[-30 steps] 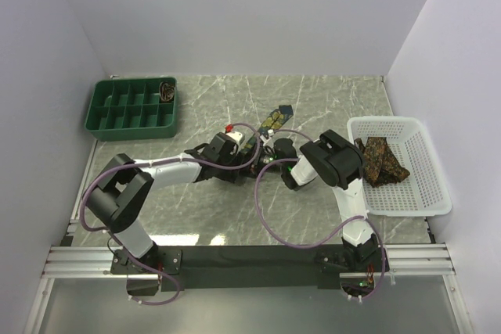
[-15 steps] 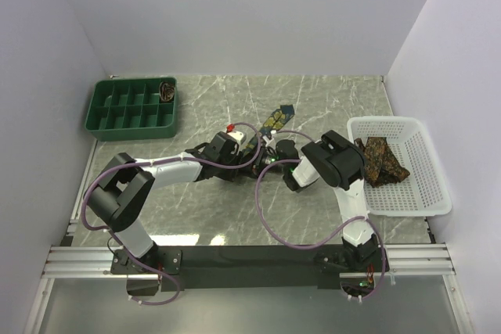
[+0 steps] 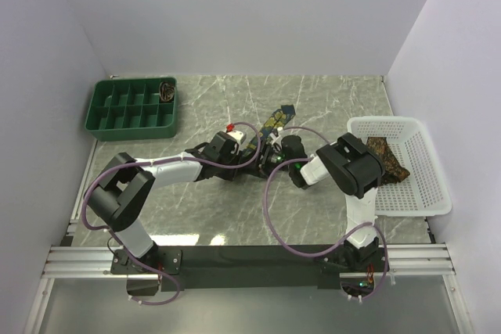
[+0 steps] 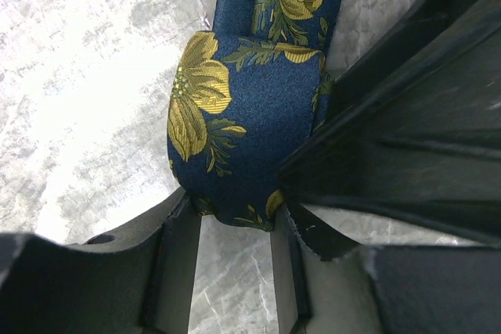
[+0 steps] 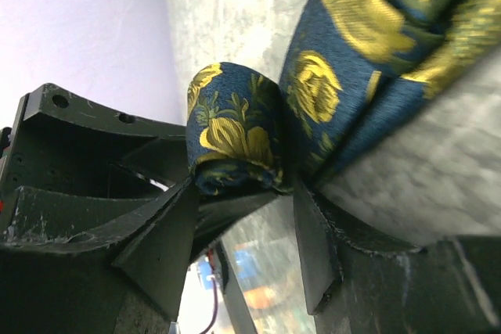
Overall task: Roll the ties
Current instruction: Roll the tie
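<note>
The right arm (image 3: 356,168) has swung its elbow toward the basket (image 3: 423,197) and its jaws have spread, while the left jaws have narrowed. At far left stands the green tray (image 3: 117,119). In the middle, the left gripper (image 4: 235,220) pinches the lower edge of the navy tie (image 4: 250,107), whose rolled end lies on the table (image 3: 329,99), the rest trailing away. The right gripper (image 5: 243,193) straddles that roll, jaws wide, seemingly just clear of it. At right, brown ties (image 3: 383,158) lie in the basket.

navy tie (image 4: 250,99) cropped above, brown ties (image 3: 389,160) half-hidden
</note>
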